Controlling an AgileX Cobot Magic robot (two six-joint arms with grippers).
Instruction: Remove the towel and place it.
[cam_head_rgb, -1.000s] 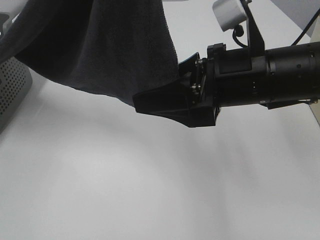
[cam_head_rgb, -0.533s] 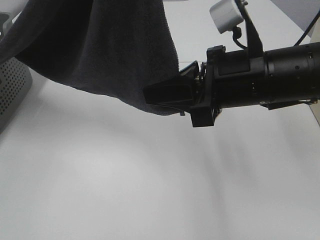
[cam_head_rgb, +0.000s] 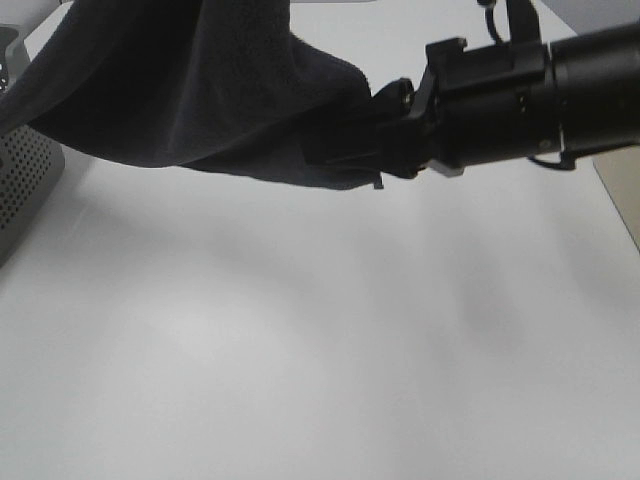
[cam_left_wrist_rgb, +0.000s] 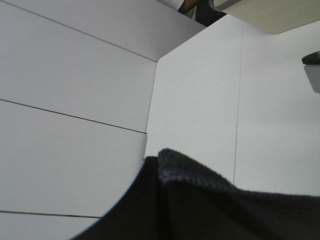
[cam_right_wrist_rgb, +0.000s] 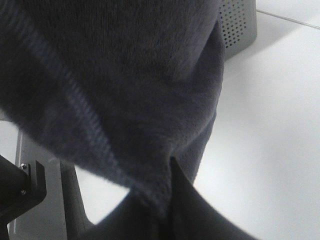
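High camera: the black right gripper (cam_head_rgb: 335, 152) is clamping the lower edge of the large, very dark navy terry towel (cam_head_rgb: 180, 80). The cloth is hanging from it above the white table (cam_head_rgb: 300, 350). A grey perforated basket (cam_head_rgb: 20, 185) is sitting beyond the cloth, well apart from the gripper.

Left wrist: the towel is bunching against the left gripper, hiding its grip, so I cannot tell.

Right wrist: a towel fold is sitting pinched between the fingers (cam_right_wrist_rgb: 215, 225).

I saw a grey perforated basket (cam_head_rgb: 22, 190) at the left edge of the high view, standing on the white table (cam_head_rgb: 300, 350) that filled the lower frame.
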